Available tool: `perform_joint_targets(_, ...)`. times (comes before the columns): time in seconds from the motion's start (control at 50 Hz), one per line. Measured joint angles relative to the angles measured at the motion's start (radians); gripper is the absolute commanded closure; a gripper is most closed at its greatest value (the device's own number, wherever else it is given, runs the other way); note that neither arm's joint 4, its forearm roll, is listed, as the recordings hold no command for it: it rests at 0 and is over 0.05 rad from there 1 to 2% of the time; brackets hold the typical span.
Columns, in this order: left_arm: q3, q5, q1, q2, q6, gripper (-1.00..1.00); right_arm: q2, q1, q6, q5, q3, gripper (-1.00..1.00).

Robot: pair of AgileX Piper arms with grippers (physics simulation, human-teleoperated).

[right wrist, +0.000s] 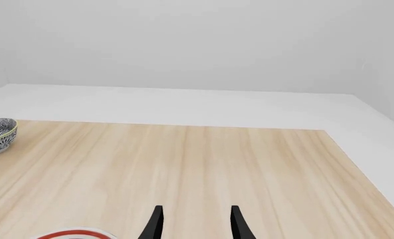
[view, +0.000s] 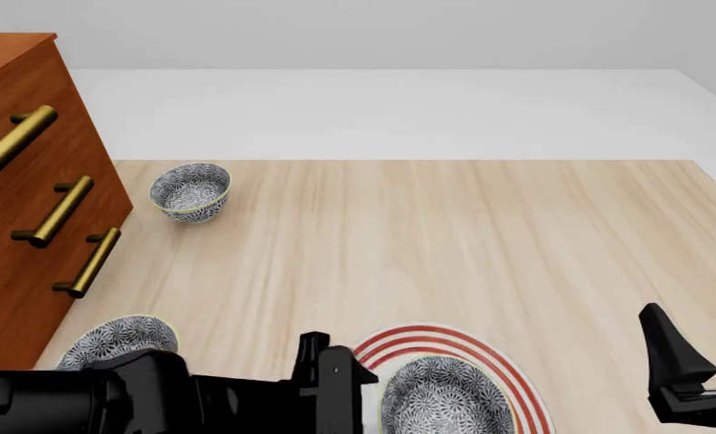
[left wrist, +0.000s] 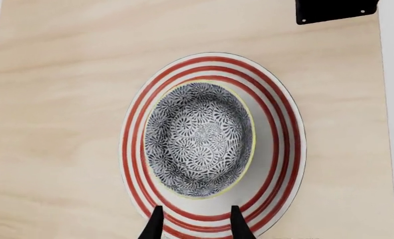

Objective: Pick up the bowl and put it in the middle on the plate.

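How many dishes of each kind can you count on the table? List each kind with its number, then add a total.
Speckled bowls: 3 (on the plate, far left, near left)
Red-ringed plate: 1
Total: 4

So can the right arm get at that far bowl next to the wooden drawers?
Probably not easily. The far bowl sits across the table beside the drawers, well off from the right claw. Nothing blocks the wood between them, but it looks like a long diagonal stretch.
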Motion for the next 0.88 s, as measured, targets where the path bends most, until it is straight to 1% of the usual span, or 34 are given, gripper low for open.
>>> perform_joint_targets(0.24,0.101,-0.091,0.085,-0.059,0.008,-1.0,-0.004,0.001,-0.001,0.002,0.0,-1.0)
perform_joint_targets(0.62,0.256,-0.299,0.186,-0.094,-0.041,-1.0,-0.012,0.007,-0.012,0.011,0.0,-1.0)
perform_joint_targets(0.76,0.34,-0.383,0.251,-0.134,-0.019,-1.0,-0.01,0.011,-0.017,0.01,0.0,-1.0)
perform_joint_targets(0.88,0.404,-0.448,0.305,-0.191,-0.027,-1.0,-0.008,0.015,-0.018,0.008,0.0,-1.0)
